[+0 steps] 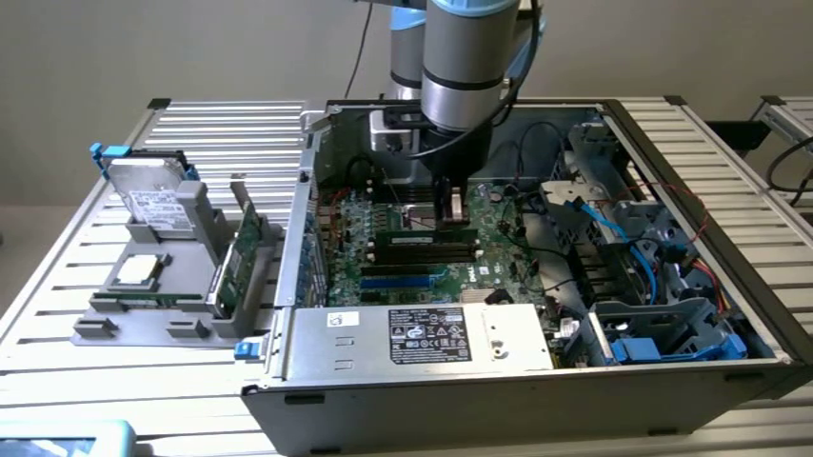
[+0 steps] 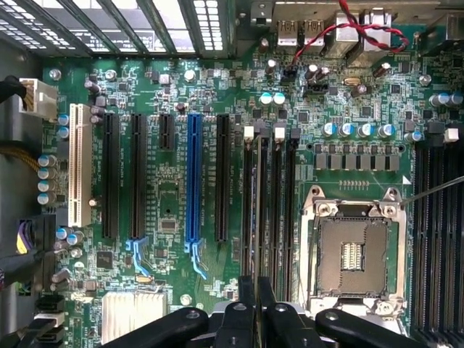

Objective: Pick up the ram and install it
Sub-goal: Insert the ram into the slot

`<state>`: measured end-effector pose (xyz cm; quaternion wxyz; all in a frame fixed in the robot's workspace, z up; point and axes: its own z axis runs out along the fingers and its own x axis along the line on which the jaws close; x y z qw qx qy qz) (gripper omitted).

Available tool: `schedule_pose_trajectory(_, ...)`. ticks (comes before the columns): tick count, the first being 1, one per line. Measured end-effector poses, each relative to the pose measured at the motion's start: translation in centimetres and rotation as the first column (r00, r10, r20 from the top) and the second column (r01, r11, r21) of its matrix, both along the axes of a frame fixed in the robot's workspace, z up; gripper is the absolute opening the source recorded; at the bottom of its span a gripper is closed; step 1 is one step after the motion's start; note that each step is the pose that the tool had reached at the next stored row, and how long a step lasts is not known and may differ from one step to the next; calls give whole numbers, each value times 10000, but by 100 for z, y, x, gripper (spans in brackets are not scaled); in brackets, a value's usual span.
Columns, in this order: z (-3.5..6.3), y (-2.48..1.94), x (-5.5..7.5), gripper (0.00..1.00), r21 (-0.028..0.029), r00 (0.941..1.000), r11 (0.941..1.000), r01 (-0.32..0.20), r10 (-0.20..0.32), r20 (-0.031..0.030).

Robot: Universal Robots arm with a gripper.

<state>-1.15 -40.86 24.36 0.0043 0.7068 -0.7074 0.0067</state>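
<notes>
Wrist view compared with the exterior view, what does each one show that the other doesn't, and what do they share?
Wrist view: the empty processor socket and the white slot.

Exterior view: the arm reaching into the open computer case, the power supply box, and the grey holder with a hard drive on the slatted table, at the exterior view's left.

Both: the gripper shut on the ram, which stands on edge, lined up along a black slot on the green motherboard.
</notes>
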Motion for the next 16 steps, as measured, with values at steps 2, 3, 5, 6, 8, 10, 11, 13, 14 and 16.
schedule_pose_trajectory(2, -22, 0, 0, 13, -15, 10000, 10000, -2, 2, -1)
schedule_pose_trajectory(3, -32, 0, 0, 13, -22, 10000, 10000, -3, 3, -1)
schedule_pose_trajectory(5, -46, 0, 0, 13, -33, 10000, 10000, -8, 8, -2)
schedule_pose_trajectory(6, -45, 0, 0, 13, -36, 10000, 10000, -11, 11, -2)
schedule_pose_trajectory(8, -45, 0, 0, 13, -35, 10000, 10000, -12, 12, -2)
schedule_pose_trajectory(10, -48, 0, 0, 13, -34, 10000, 10000, -12, 12, -2)
schedule_pose_trajectory(11, -52, 0, 0, 13, -32, 10000, 10000, -12, 12, -1)
schedule_pose_trajectory(13, -62, 0, 0, 13, -33, 10000, 10000, -13, 13, -1)
schedule_pose_trajectory(14, -67, 0, 0, 13, -35, 10000, 10000, -12, 12, -2)
schedule_pose_trajectory(16, -80, 0, 0, 13, -36, 10000, 10000, -13, 13, -2)
